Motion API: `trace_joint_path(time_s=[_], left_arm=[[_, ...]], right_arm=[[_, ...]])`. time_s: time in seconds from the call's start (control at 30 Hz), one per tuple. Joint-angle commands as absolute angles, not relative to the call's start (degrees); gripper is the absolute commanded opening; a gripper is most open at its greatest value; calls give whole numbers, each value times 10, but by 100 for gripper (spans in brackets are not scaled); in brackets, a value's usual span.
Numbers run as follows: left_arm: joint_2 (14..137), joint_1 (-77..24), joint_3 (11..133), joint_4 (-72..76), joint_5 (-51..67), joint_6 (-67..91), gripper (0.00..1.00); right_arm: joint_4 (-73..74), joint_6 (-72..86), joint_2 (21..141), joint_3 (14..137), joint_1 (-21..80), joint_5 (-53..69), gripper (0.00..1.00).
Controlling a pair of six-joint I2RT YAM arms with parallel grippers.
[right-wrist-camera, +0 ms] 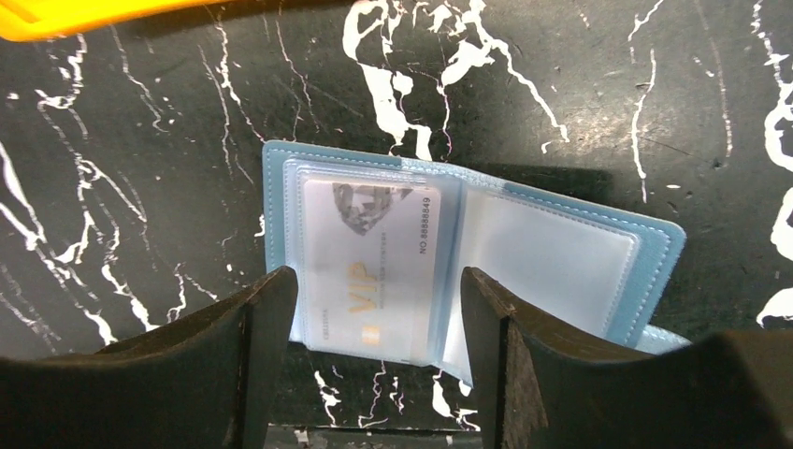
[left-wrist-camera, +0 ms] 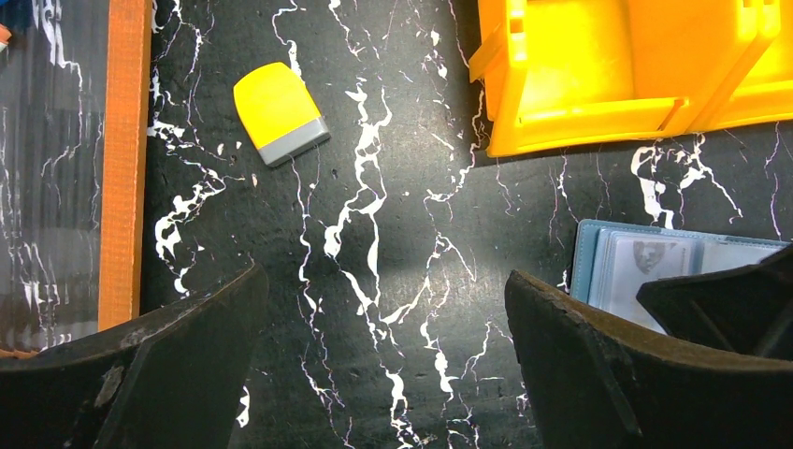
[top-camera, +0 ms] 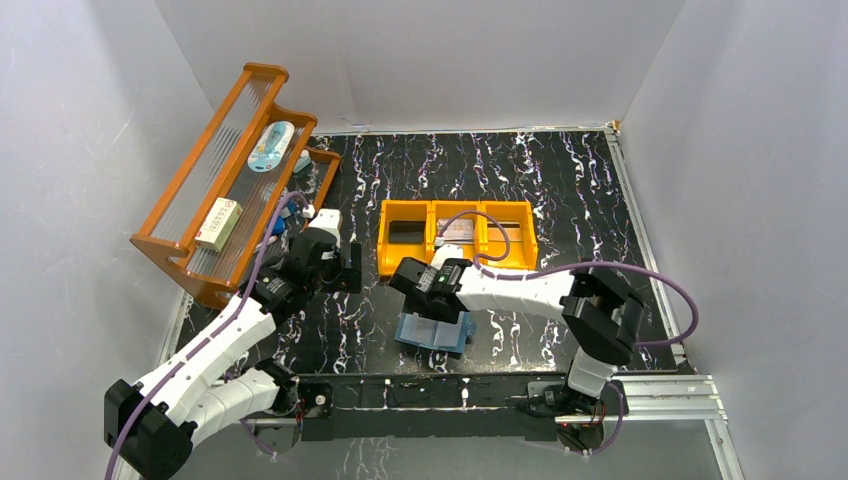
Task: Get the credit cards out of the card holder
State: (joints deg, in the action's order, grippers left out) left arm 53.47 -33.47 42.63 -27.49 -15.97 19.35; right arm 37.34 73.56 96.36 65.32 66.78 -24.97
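Two end effectors are mine, and only the right end effector point(right-wrist-camera: 376, 290) is at the card holder point(right-wrist-camera: 660, 262). The holder lies spread open and flat on the desk point(right-wrist-camera: 140, 168), pale blue inside facing up, directly beneath me. My right jaws stand partly apart, one finger on each side of the holder's left half. There a greyish card point(right-wrist-camera: 374, 234) printed VIP sits under clear plastic. The card runs from between my fingertips out toward 12 o'clock. Each fingertip is right at a side edge of that clear pocket. I cannot tell whether either one presses on it, and the holder rests flat on the desk. Its right half, a cloudy clear pocket, lies at 2 o'clock from my fingertips.

From above, the holder sits at 6 o'clock from the orange bin point(top-camera: 432, 235), toward the desk's near edge.

My left end effector point(left-wrist-camera: 383, 281) hangs with its jaws spread wide over the black marbled desk, with nothing between them. From it, a corner of the holder shows at 3 o'clock, just beyond my outer finger. A small yellow block point(left-wrist-camera: 279, 112) with a grey end lies at 11 o'clock. The bin's corner is at 1 o'clock.
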Motion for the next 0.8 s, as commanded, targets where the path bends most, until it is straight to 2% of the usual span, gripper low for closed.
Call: trace_joint_path(time_s=[0.0,0.53,0.67,0.77], left_arm=[[529,-332,427,-281,-173,196,98],[528,-333,427,-283,-175,197,98],[529,-332,427,-283,-174,197,98],[530,-333,426,-283,-175,197,98]], right_arm=[[379,737,990,691,669,-239,72],[433,750,1060,724,672,-225,75],[416,742,1054,719,672,-223,74],[381,724,1039,707,672,-210,78]])
